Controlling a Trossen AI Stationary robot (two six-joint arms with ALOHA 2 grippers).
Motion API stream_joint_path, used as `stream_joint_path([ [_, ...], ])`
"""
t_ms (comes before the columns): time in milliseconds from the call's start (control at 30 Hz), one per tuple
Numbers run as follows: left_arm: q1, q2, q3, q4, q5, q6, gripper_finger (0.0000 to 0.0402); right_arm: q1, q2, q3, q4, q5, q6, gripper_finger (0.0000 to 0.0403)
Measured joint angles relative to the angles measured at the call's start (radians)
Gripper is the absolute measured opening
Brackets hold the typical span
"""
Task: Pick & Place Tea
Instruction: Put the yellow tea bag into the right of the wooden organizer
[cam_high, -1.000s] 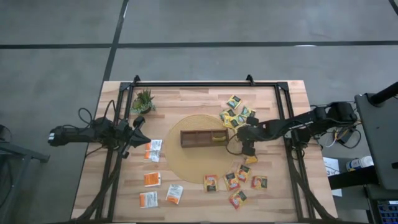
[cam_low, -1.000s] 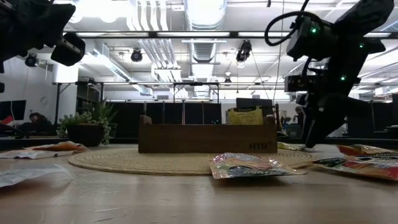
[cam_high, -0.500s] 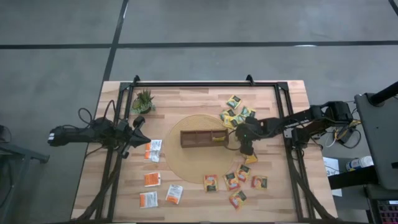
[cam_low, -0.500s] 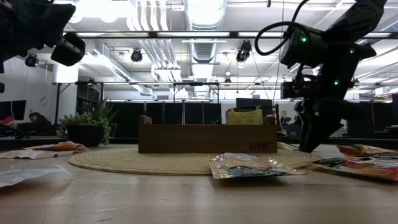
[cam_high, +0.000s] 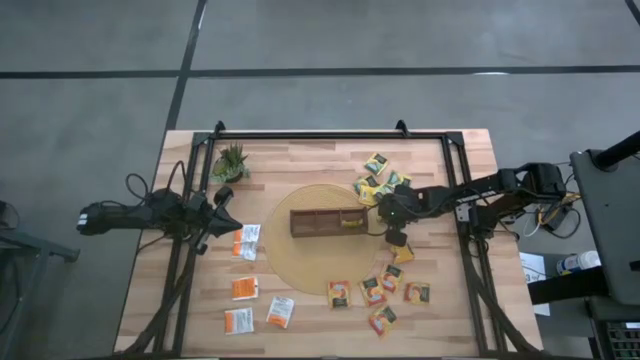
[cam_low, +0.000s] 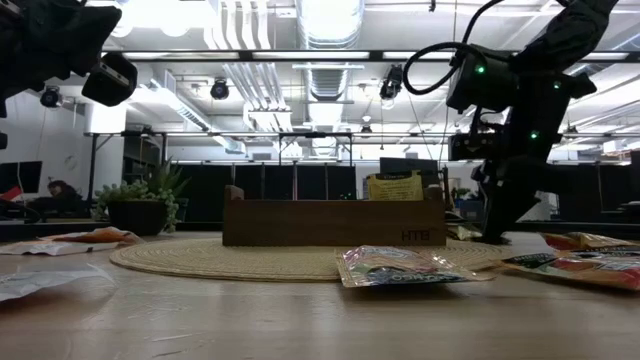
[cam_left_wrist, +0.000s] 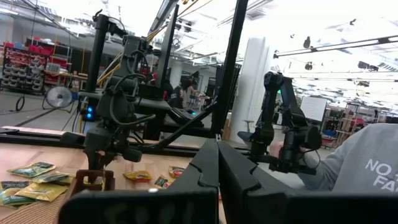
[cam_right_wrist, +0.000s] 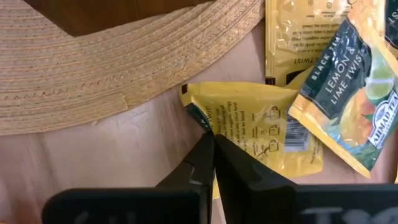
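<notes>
My right gripper (cam_high: 388, 210) stands just right of the dark wooden tray (cam_high: 328, 220), at the round woven mat's (cam_right_wrist: 112, 68) rim, and is shut on a yellow tea sachet (cam_right_wrist: 261, 134). More yellow-green sachets (cam_high: 372, 190) lie beside it, and one (cam_right_wrist: 348, 87) overlaps the held one. Another sachet (cam_low: 395, 186) stands upright in the tray's right compartment. My left gripper (cam_high: 222, 197) hangs shut and empty above the table's left side. My right gripper pinches the yellow sachet between its two fingers at the crumpled edge (cam_right_wrist: 200, 118) that faces the mat. The fingers come from above, pointing down. The rest of the sachet lies flat on the table, partly under a neighbouring sachet.
Orange-brown sachets (cam_high: 380, 290) lie at the near right and white-and-orange ones (cam_high: 245, 242) at the left. A small potted plant (cam_high: 231, 160) stands at the far left. The black frame's rails (cam_high: 460, 200) run along both sides.
My right gripper has shifted a little toward the tray and the far edge, come down to the table beside the mat, and shut on the yellow sachet's edge. The sachet still lies on the table.
</notes>
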Motion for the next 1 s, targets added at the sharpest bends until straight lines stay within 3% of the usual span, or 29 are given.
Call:
stream_joint_path([
  [167, 0.0, 0.0, 0.0, 0.0, 0.0, 0.0, 0.0, 0.0, -0.043, 0.025, -0.006, -0.06, 0.001, 0.0008],
  [1000, 0.0, 0.0, 0.0, 0.0, 0.0, 0.0, 0.0, 0.004, -0.358, 0.027, 0.004, -0.105, 0.117, 0.0008],
])
